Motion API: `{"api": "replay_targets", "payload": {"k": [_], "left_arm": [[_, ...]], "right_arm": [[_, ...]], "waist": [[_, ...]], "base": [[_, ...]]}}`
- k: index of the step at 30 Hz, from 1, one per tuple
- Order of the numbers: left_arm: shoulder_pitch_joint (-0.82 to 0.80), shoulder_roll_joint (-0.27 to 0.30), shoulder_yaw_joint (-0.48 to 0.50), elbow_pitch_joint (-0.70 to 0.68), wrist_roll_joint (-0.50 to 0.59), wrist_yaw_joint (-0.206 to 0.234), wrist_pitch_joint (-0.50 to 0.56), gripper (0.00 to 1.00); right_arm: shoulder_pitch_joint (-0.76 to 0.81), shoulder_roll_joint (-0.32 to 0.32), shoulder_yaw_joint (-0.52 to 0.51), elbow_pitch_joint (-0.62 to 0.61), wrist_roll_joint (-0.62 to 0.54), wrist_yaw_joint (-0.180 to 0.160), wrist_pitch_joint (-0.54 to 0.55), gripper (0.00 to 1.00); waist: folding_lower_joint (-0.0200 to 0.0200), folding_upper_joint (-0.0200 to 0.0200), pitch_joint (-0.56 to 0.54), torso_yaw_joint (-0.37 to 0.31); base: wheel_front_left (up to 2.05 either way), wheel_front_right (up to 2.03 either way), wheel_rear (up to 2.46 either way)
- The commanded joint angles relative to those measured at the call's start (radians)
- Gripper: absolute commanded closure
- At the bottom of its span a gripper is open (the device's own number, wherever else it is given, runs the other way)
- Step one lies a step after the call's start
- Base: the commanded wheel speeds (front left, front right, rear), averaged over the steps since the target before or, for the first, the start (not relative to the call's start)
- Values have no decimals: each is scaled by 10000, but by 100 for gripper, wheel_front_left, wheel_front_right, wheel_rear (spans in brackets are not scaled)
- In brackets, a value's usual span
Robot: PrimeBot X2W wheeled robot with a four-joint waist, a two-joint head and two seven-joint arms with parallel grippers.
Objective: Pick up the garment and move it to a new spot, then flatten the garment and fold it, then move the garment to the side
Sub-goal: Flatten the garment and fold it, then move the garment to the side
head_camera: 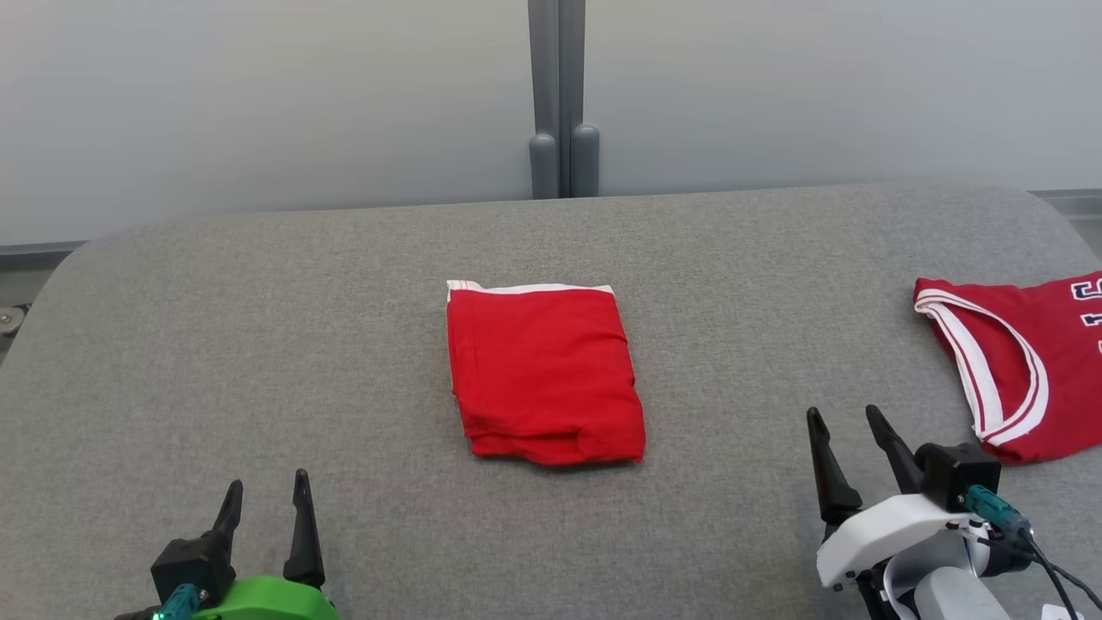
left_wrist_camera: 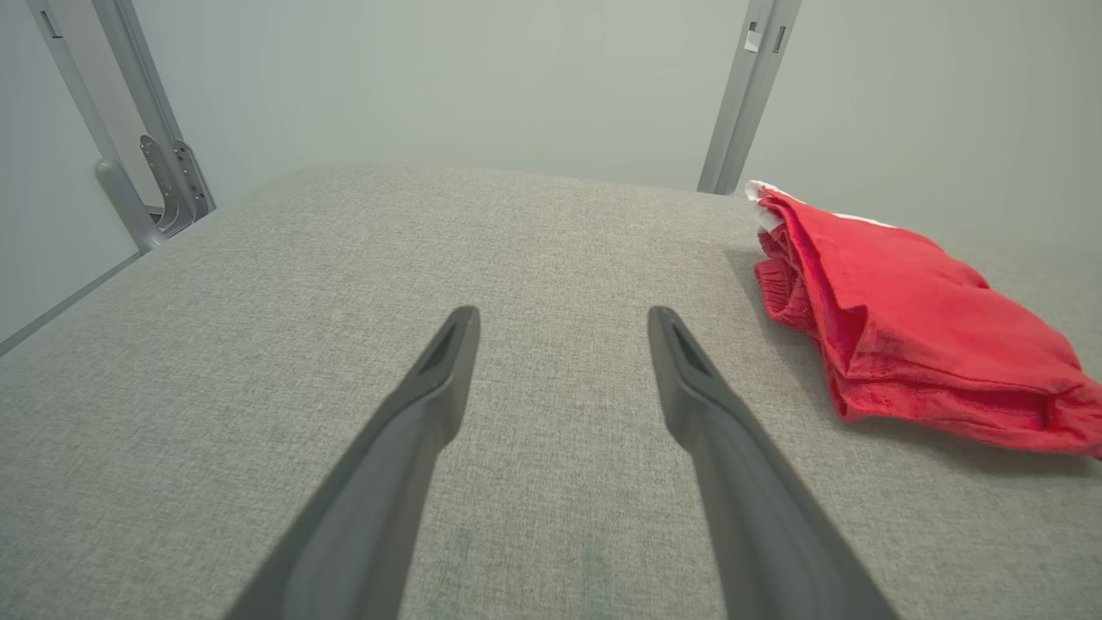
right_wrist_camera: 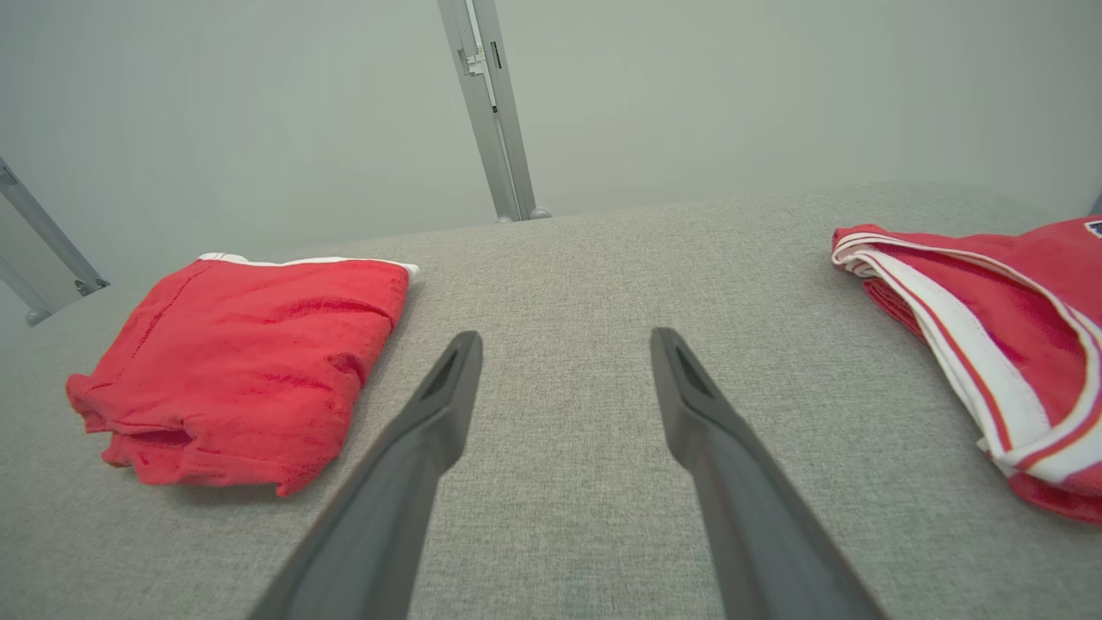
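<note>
— Where's the garment (head_camera: 544, 375)?
— Folded on the counter (head_camera: 258, 344), ahead of and between both grippers, touching neither. The left gripper (head_camera: 267, 482) is spread; the right gripper (head_camera: 842, 413) too, a jersey (head_camera: 1024, 362) near its right.

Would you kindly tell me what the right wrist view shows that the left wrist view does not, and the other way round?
Right wrist view adds: a red jersey with white trim lying at the right, apart from the folded garment, and the right gripper, jaws open. Left wrist view adds: a metal hinge bracket beyond the table's far left corner, and the left gripper, jaws open. Shared: the folded red garment lying on the grey padded table.
</note>
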State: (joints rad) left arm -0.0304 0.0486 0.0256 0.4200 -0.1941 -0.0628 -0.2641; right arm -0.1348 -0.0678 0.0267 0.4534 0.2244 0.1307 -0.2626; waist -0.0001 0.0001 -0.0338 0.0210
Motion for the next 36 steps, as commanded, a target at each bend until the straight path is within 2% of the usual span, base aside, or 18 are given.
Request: {"api": "replay_targets", "payload": {"k": [1,14,19,25,31,36], "left_arm": [[149,43,14,-51,35,-45,6,0],[-8,43,-175,-132,11,-52,6,0],[-118,43,-390,-109,-102,-43,6,0],[-250,42,-912,-160,-217,-40,6,0],[-450,42,-1663,-204,-292,-79,6,0],[-650,36,-2161,-218,-355,-19,6,0]], "right_arm": [[75,38,58,2,-35,-3,-23,0],[-61,72,99,97,41,-3,-23,0],[-121,83,243,235,116,-3,-23,0],[-559,104,671,786,416,-3,-23,0],[-1730,120,1320,2020,820,-3,-25,0],[-2742,137,1258,3230,1284,-3,-25,0]], "waist": [[1,-1,8,27],[1,-1,123,139],[1,-1,208,382],[1,-1,508,978],[1,-1,887,1905],[1,-1,1199,2720]], "base": [[0,0,0],[0,0,0],[0,0,0],[0,0,0],[0,0,0],[0,0,0]]}}
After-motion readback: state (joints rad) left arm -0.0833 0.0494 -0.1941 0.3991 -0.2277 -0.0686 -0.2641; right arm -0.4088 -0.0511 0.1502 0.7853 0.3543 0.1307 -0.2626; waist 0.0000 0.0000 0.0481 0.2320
